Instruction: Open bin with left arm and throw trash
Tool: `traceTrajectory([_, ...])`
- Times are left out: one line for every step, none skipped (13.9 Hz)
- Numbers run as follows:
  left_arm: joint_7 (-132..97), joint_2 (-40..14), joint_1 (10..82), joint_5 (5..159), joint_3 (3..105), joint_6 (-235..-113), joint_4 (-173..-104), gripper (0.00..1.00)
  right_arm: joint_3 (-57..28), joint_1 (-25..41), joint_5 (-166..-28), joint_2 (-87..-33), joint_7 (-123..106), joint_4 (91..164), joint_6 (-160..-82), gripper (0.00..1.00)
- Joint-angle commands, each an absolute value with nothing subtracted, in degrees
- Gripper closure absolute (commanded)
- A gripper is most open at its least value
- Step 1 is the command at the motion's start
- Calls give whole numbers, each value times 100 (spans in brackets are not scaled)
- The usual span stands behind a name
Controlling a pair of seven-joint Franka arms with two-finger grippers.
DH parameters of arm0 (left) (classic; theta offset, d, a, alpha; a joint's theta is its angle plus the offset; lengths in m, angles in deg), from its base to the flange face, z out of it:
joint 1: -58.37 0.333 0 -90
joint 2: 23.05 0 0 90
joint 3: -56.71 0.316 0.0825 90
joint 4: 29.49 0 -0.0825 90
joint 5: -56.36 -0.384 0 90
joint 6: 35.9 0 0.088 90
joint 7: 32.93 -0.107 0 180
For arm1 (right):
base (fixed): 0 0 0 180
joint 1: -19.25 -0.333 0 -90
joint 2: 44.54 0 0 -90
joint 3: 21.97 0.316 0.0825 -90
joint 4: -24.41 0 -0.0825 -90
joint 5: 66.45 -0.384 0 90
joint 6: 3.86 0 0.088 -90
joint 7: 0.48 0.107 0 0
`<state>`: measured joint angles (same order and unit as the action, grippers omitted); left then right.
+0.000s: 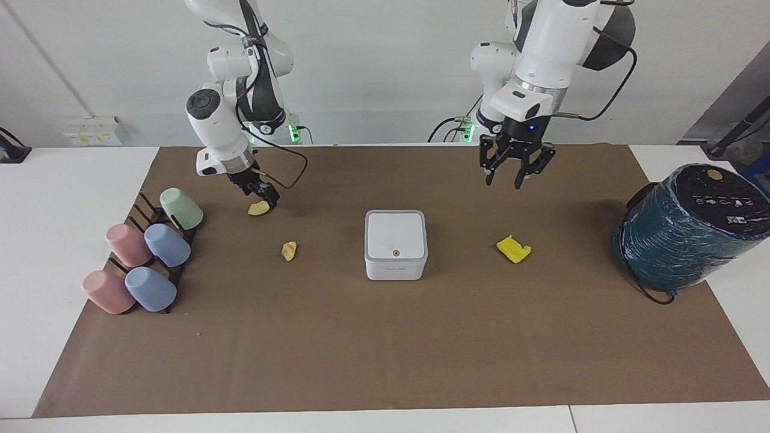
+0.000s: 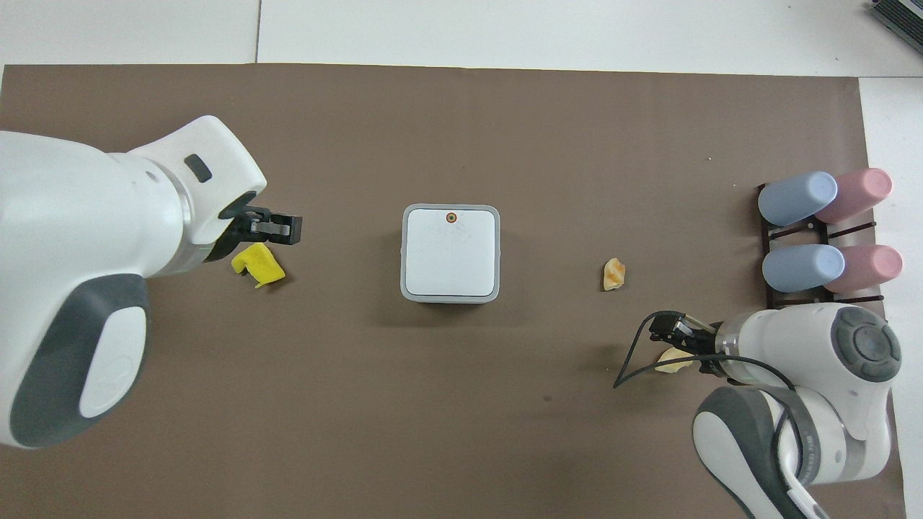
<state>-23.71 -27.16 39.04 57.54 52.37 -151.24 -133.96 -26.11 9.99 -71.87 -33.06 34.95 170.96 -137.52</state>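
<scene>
Closest to the robots, the right tool (image 1: 266,198) sits low at a pale tan lump of trash (image 1: 260,208). It is apart and holding nothing, its tips just at the lump's upper edge. That looks like a stance for pinching the scrap, so it can be carried over once the bin is open. I cannot tell whether it touches the lump.

The left tool (image 1: 516,180) hangs in the air over bare brown paper on the worktop (image 1: 385,361), pointing down. This tool is apart. It holds nothing, and it is not over the bin. As this arm is the one meant to open the lid, I judge it is on its approach.

A little farther out, the rest of the task's things lie in a rough row. The bin (image 1: 396,243) stands mid-worktop with its lid flat and shut, the orange dot at the lid's edge farthest from the robots. A second tan lump (image 1: 289,250) lies beside it toward the right arm's end. The yellow notched piece (image 1: 513,249) lies beside it toward the left arm's end. With scraps on both sides, each arm has trash within its own reach.

The pastel cups (image 1: 144,258) on their rack and the dark teal cylinder (image 1: 686,228) stand at the two ends, well apart from the work.
</scene>
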Motion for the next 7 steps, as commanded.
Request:
traceTrajectory([-2300, -2395, 3500, 5689, 5320, -15961, -13592, 100, -2584, 1098, -7278, -3469, 3442, 17224, -14148, 0])
traceTrajectory([-2283, -2123, 3299, 5698, 5320, -16322, -13557, 100, -2584, 1098, -7269, -3495, 3442, 17294, -14271, 0])
traceTrajectory([-2265, -1868, 3140, 5706, 5320, -16743, -13540, 100, -2584, 1125, -7278, -3600, 3442, 17321, -14359, 0])
traceTrajectory([-2239, -1665, 3017, 5715, 5320, -17113, -13539, 100, -2584, 1125, -7278, -3653, 3381, 17356, -14378, 0])
traceTrajectory([-2221, -1498, 2902, 5715, 5320, -17386, -13513, 100, -2584, 1116, -7278, -3663, 3258, 17417, -14369, 0])
traceTrajectory([-2212, -1444, 2858, 5715, 5320, -17502, -13513, 100, -2584, 1116, -7278, -3663, 3188, 17470, -14369, 0])
traceTrajectory([-2212, -1426, 2822, 5724, 5320, -17538, -13513, 100, -2584, 1116, -7278, -3671, 3074, 17497, -14369, 0])
